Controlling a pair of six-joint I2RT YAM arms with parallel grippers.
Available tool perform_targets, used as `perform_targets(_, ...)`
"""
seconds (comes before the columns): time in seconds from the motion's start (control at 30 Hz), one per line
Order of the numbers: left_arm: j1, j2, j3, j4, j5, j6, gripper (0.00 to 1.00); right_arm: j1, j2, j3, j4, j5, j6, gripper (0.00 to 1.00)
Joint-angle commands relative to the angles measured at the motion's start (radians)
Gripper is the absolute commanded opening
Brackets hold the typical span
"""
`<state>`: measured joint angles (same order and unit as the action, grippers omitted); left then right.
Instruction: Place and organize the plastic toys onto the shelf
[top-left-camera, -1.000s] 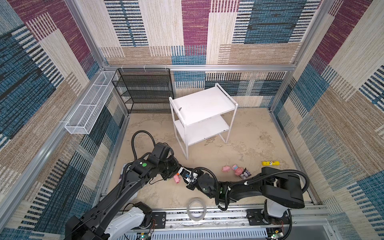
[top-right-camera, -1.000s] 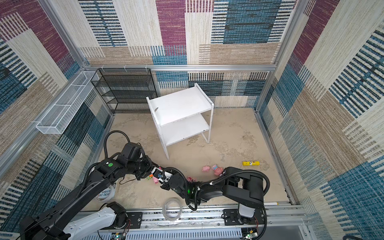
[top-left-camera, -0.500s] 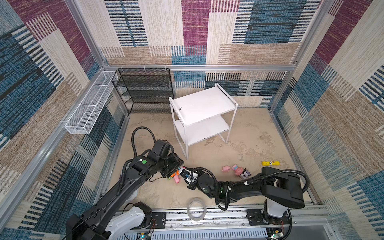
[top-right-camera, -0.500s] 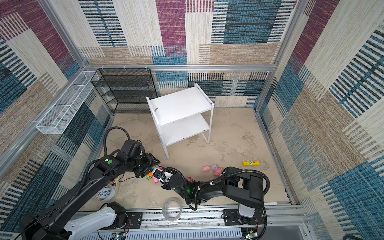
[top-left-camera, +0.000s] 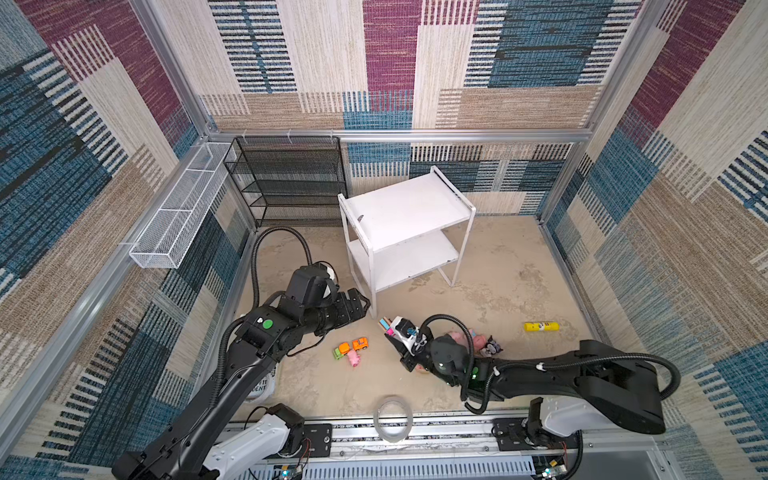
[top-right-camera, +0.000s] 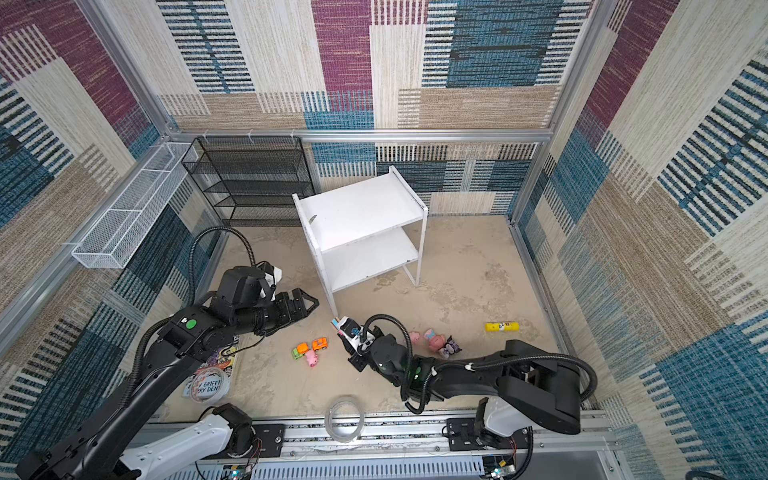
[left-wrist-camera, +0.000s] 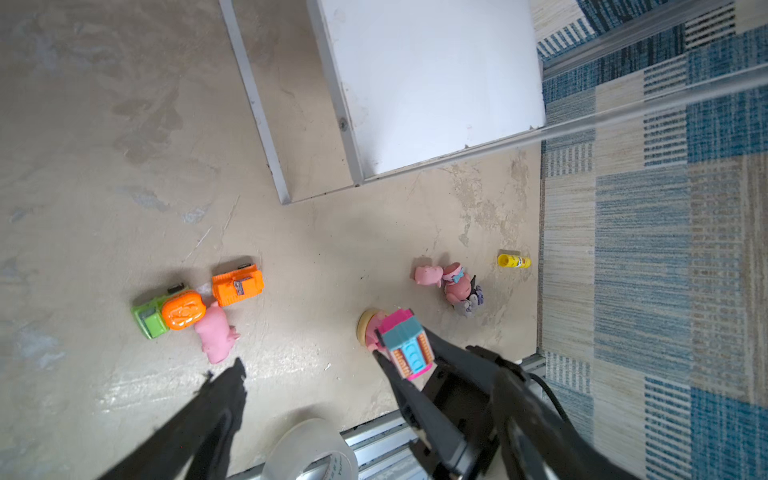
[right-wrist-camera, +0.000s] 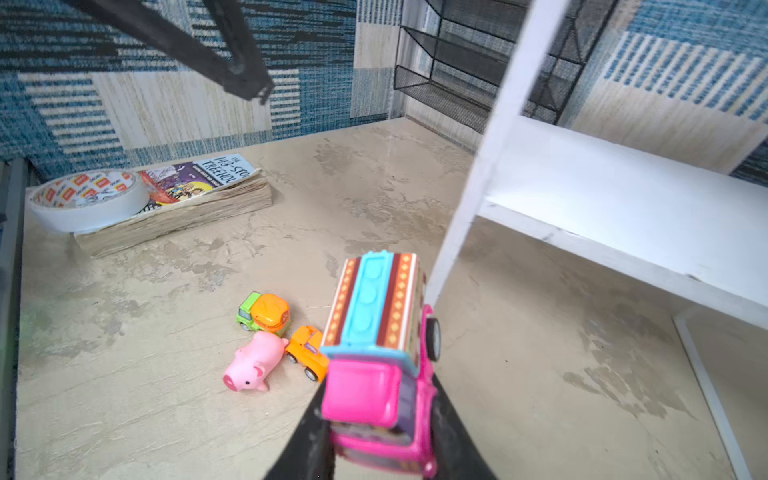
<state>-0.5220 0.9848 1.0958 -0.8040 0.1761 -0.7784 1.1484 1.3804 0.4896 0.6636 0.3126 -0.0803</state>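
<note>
Seen from above, a white two-tier shelf (top-left-camera: 405, 210) stands near the back of a beige bench (top-left-camera: 498, 291) walled with patterned fabric. The right gripper (right-wrist-camera: 378, 390) reaches in low from the right, its fingers clamped on the sides of a pink toy car with a blue and orange striped roof (right-wrist-camera: 374, 316). The car is lifted off the bench just beside the shelf's near front leg. The left gripper (top-left-camera: 362, 306) hangs above the bench to the left of that leg, its fingers spread apart and holding nothing. Below and between the two grippers, three toys lie touching in a small cluster: an orange car (left-wrist-camera: 237, 284), a green and orange car (left-wrist-camera: 168, 313) and a pink pig (left-wrist-camera: 216, 332). To the right, close to the right arm, sit another pink pig (left-wrist-camera: 428, 275), a pink bear figure (left-wrist-camera: 457, 286) and a black-and-white figure (left-wrist-camera: 469, 305), bunched together. A yellow tube (top-left-camera: 541, 327) lies further right, apart from them. A purple-covered book (right-wrist-camera: 187, 195) with a roll of tape (right-wrist-camera: 87, 199) resting on it lies at the left edge, and a black mesh rack (top-left-camera: 291, 178) stands in the back left corner.
</note>
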Motion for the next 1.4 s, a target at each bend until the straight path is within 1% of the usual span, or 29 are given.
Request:
perform_targets(0.0,-0.003,-0.009,0.000,0.052,0.079,0.165,0.96,-0.057,-0.093,-0.024,-0.064,-0.074,0.097,0.30)
perform_targets(0.1,-0.028,-0.011,-0.018,0.115,0.156,0.229,0.96,-0.169,-0.175,-0.032,-0.128,-0.147,0.164,0.30)
perform_targets(0.13,-0.050,-0.011,-0.022,0.130,0.157,0.252,0.97,-0.204,-0.198,-0.028,-0.157,-0.167,0.178,0.30)
perform_targets(0.27,-0.186,-0.009,-0.030,0.157,0.053,0.330,0.98,-0.321,-0.235,0.044,-0.289,-0.217,0.189,0.30)
perform_targets(0.3,-0.218,-0.008,-0.034,0.166,0.028,0.343,0.98,-0.353,-0.228,0.076,-0.330,-0.247,0.191,0.30)
perform_targets(0.37,-0.252,0.004,-0.041,0.184,0.019,0.363,0.98,-0.407,-0.203,0.138,-0.399,-0.287,0.198,0.30)
perform_targets(0.43,-0.267,0.012,-0.042,0.197,0.025,0.379,0.98,-0.452,-0.166,0.195,-0.443,-0.313,0.198,0.30)
perform_targets(0.5,-0.275,0.008,-0.050,0.216,0.029,0.398,0.98,-0.503,-0.119,0.248,-0.459,-0.340,0.207,0.30)
perform_targets(0.57,-0.277,-0.008,-0.063,0.242,0.027,0.416,0.98,-0.533,-0.067,0.294,-0.466,-0.351,0.205,0.30)
perform_targets(0.7,-0.277,-0.051,-0.084,0.272,0.005,0.453,0.99,-0.567,0.032,0.366,-0.449,-0.341,0.211,0.30)
perform_targets(0.87,-0.277,-0.074,-0.088,0.272,0.002,0.483,1.00,-0.575,0.090,0.394,-0.400,-0.318,0.238,0.30)
perform_targets(0.97,-0.277,-0.075,-0.089,0.272,0.005,0.487,1.00,-0.575,0.095,0.382,-0.384,-0.313,0.256,0.30)
perform_targets(1.07,-0.277,-0.063,-0.095,0.279,0.000,0.491,1.00,-0.575,0.048,0.327,-0.345,-0.325,0.260,0.29)
perform_targets(1.17,-0.277,-0.034,-0.097,0.298,0.046,0.495,0.99,-0.574,-0.051,0.237,-0.306,-0.385,0.220,0.29)
perform_targets(1.27,-0.277,-0.015,-0.086,0.324,0.112,0.511,0.99,-0.575,-0.119,0.222,-0.421,-0.517,0.153,0.30)
perform_targets(1.37,-0.277,-0.022,-0.085,0.350,0.147,0.567,0.99,-0.575,-0.187,0.201,-0.529,-0.664,0.148,0.29)
